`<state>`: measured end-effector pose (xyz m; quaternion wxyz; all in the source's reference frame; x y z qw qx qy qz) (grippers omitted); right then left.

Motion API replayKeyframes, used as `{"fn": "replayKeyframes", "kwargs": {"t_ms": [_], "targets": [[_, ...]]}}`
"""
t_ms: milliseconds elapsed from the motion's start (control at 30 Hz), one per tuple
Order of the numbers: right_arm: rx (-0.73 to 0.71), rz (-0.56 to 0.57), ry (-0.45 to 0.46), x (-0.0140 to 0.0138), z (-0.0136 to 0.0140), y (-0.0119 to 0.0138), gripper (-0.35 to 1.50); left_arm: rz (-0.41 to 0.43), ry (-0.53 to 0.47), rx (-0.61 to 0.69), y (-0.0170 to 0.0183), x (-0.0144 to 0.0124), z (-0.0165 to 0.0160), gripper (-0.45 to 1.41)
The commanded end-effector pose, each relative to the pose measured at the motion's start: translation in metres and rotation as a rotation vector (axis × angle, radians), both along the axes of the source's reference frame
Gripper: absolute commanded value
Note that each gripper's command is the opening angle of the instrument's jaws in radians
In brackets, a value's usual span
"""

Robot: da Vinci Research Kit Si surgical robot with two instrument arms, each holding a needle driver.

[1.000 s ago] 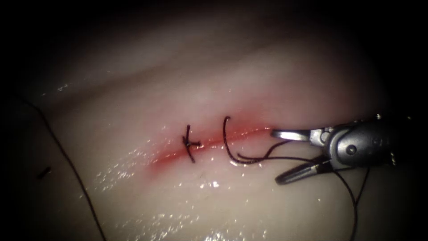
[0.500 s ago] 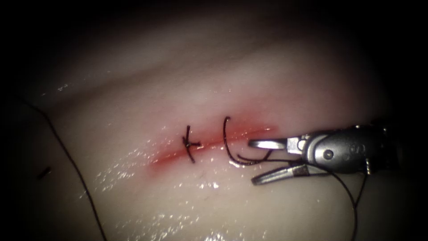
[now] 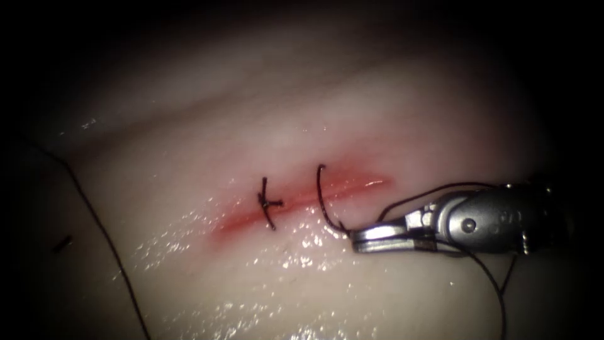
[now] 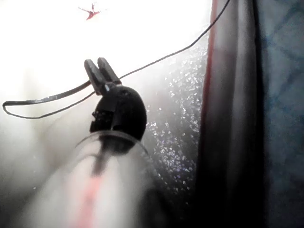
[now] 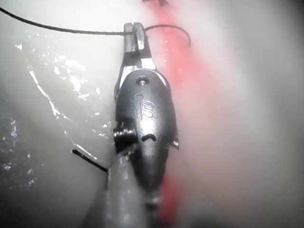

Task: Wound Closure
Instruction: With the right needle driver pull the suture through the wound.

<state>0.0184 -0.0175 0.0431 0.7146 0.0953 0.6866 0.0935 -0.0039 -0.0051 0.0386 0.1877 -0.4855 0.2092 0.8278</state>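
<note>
While the right tool [image 3: 362, 238] has closed its jaws on the thread [image 3: 327, 211] just below the cut [image 3: 302, 200], any pull should be gentle; the left tool [image 4: 102, 75] grips the needle.

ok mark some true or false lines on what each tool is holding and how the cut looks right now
1. The right tool has its jaws shut on the thread, near the right end of the cut. True.
2. The left tool holds nothing. False: its jaws are shut on the needle.
3. A knotted stitch crosses the cut, left of the right tool. True.
4. The cut is dry. False: red fluid lies along it on the tissue.
</note>
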Motion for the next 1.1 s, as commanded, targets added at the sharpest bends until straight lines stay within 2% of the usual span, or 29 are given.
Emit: {"fn": "replayKeyframes", "kwargs": {"t_ms": [33,233,267,433,700,800,900,933,967,1000,1033,1100], "targets": [[0.020,-0.033,0.001,0.0001,-0.0015,-0.0012,-0.35,-0.002,-0.005,0.003,-0.0004,-0.0005,0.0008,-0.45],[-0.007,-0.146,-0.001,-0.0011,-0.0072,-0.0045,-0.35,-0.002,-0.006,0.005,-0.0005,-0.0008,0.0011,-0.45],[-0.012,-0.181,-0.001,-0.0014,-0.0092,-0.0059,-0.35,0.002,-0.007,0.005,-0.0005,-0.0011,0.0012,-0.45],[-0.023,-0.284,-0.002,-0.0019,-0.0141,-0.0096,-0.35,0.009,-0.010,0.005,-0.0004,-0.0018,0.0013,-0.45],[-0.036,-0.446,-0.005,-0.0019,-0.0179,-0.0131,-0.35,0.012,-0.009,0.006,-0.0004,-0.0017,0.0013,-0.45],[-0.059,-0.549,0.026,-0.0022,-0.0192,-0.0149,-0.35,0.015,-0.007,0.007,-0.0004,-0.0017,0.0013,-0.45],[-0.062,-0.557,0.059,-0.0021,-0.0195,-0.0148,-0.35,0.014,-0.007,0.007,-0.0004,-0.0017,0.0013,-0.45],[-0.061,-0.515,0.050,-0.0020,-0.0194,-0.0145,-0.23,0.014,-0.007,0.007,-0.0004,-0.0017,0.0013,-0.45],[-0.076,-0.440,0.026,-0.0019,-0.0193,-0.0140,0.27,0.014,-0.007,0.007,-0.0004,-0.0017,0.0013,-0.45],[-0.080,-0.349,-0.015,-0.0016,-0.0190,-0.0129,0.96,0.014,-0.007,0.007,-0.0004,-0.0017,0.0013,-0.45],[-0.075,-0.315,-0.041,-0.0015,-0.0188,-0.0119,1.45,0.014,-0.007,0.007,-0.0004,-0.0017,0.0013,-0.45],[-0.099,-0.255,-0.075,-0.0017,-0.0182,-0.0098,1.48,0.014,-0.007,0.007,-0.0004,-0.0018,0.0013,-0.45]]}}
